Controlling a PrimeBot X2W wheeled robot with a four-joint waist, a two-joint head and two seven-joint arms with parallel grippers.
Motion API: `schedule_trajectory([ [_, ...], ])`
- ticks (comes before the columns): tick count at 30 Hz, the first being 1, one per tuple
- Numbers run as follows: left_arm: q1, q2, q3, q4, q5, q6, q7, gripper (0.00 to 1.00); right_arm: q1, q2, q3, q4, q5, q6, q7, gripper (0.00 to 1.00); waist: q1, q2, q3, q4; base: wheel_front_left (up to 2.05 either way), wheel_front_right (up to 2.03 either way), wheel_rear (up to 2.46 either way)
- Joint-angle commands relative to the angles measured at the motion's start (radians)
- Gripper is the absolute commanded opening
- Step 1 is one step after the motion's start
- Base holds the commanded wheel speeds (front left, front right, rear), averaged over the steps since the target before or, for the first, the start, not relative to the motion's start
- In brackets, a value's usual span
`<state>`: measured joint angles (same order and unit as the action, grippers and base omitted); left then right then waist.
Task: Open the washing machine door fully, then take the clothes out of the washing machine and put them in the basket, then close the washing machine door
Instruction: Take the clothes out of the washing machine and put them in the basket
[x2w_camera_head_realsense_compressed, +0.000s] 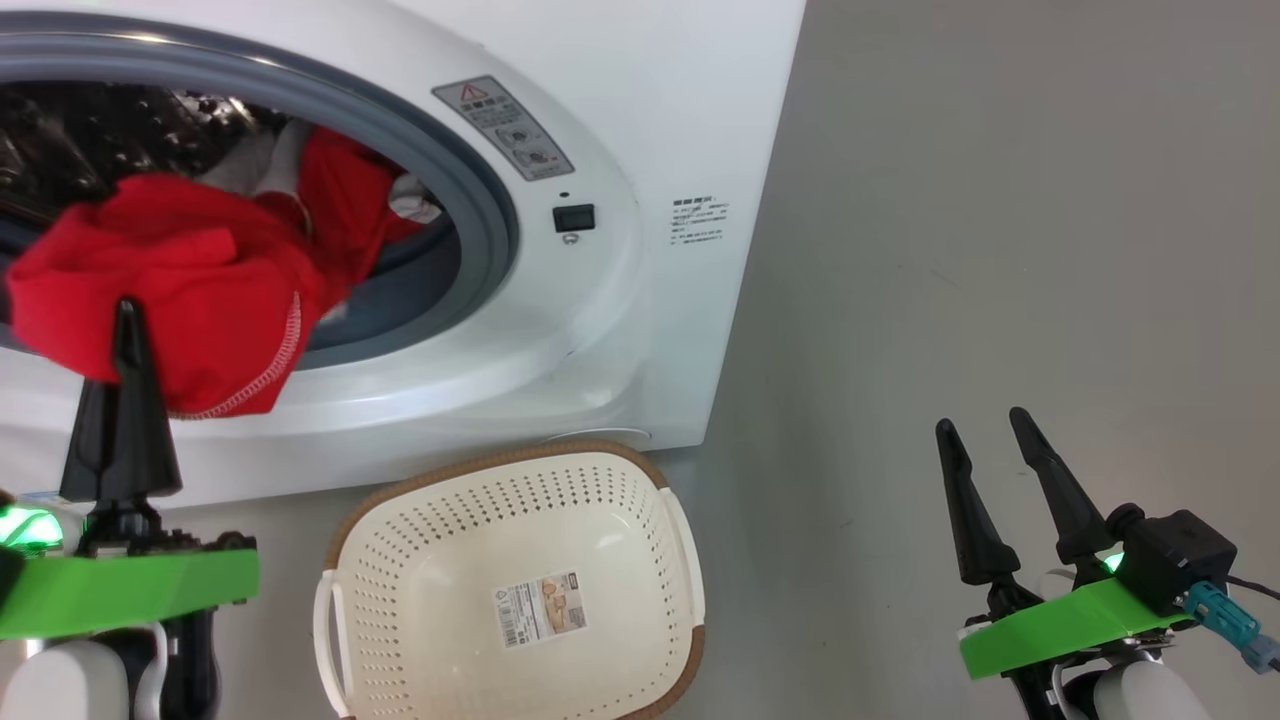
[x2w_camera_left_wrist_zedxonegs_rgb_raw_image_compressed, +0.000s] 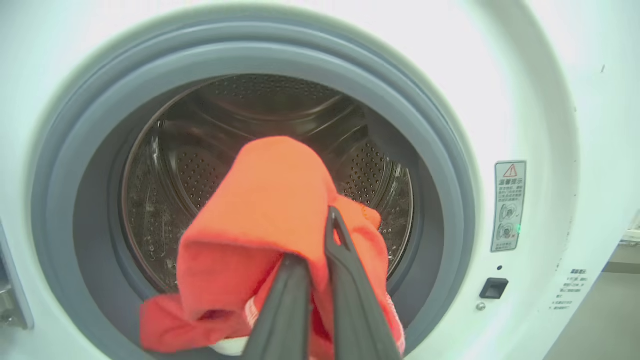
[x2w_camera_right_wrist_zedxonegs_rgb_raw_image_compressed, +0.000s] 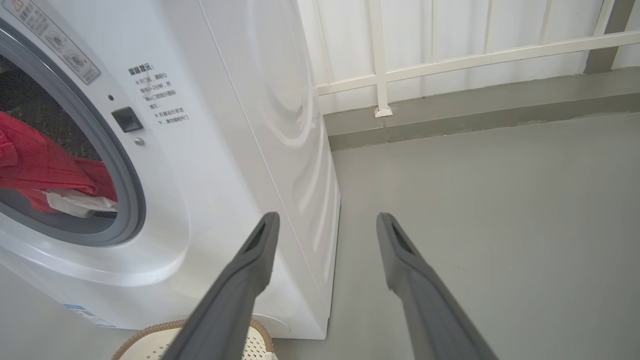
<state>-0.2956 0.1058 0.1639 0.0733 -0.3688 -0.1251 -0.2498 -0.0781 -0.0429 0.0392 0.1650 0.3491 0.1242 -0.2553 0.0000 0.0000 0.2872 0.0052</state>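
Floor (x2w_camera_head_realsense_compressed: 1000, 250), smooth and matte grey, takes up the right half of the head view. The washing machine (x2w_camera_head_realsense_compressed: 640, 60) stands on it at the left, a boxy white body with a glossy curved front. Its round opening is lined by a thick grey rubber ring (x2w_camera_head_realsense_compressed: 480, 200), and behind that sits a perforated steel drum (x2w_camera_left_wrist_zedxonegs_rgb_raw_image_compressed: 210, 170) with raised ribs.

The basket (x2w_camera_head_realsense_compressed: 420, 540) sits on the floor just before the machine's lower front. It is a cream plastic rectangle with rounded corners, dotted sides, a brown woven-look rim and white handles.

The clothes (x2w_camera_head_realsense_compressed: 190, 290) are soft red fabric with white zigzag stitching along one hem. They bulge out of the opening over the ring's lower edge, and a white panel lies deeper inside.

The left gripper (x2w_camera_head_realsense_compressed: 126, 330) has its dark tapered fingers pressed together, pinching the red cloth. The right gripper (x2w_camera_head_realsense_compressed: 980, 420) hangs over bare floor, fingers spread apart and holding nothing.

A paper sticker (x2w_camera_head_realsense_compressed: 540, 608) lies on the basket's bottom. A grey warning label (x2w_camera_head_realsense_compressed: 503, 127) and a small black latch socket (x2w_camera_head_realsense_compressed: 573, 217) mark the machine's front.
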Motion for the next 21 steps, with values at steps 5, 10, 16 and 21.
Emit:
schedule_trajectory([
  [5,0.038,0.002,0.04,-0.128,0.015,-0.006,-0.012,0.0,0.001,-0.007,0.02,-0.017,-0.011,0.007,-0.006,1.0,0.0,0.0,-0.003,0.009,0.0,0.0,0.0],
  [10,0.065,-0.018,0.053,-0.222,0.02,-0.006,-0.012,0.0,0.0,-0.007,0.023,-0.015,-0.011,0.007,-0.006,1.0,0.0,0.0,-0.004,0.006,0.0,0.0,0.0],
  [16,0.101,-0.036,0.055,-0.216,0.023,-0.006,-0.012,0.0,-0.002,-0.007,0.025,-0.016,-0.008,0.007,-0.006,1.0,0.0,0.0,0.003,-0.001,0.0,0.0,0.0],
  [21,0.122,-0.041,0.038,-0.147,0.022,-0.006,-0.012,0.0,-0.005,-0.007,0.027,-0.02,-0.005,0.007,-0.006,1.0,0.0,0.0,0.014,-0.004,0.0,0.0,0.0],
])
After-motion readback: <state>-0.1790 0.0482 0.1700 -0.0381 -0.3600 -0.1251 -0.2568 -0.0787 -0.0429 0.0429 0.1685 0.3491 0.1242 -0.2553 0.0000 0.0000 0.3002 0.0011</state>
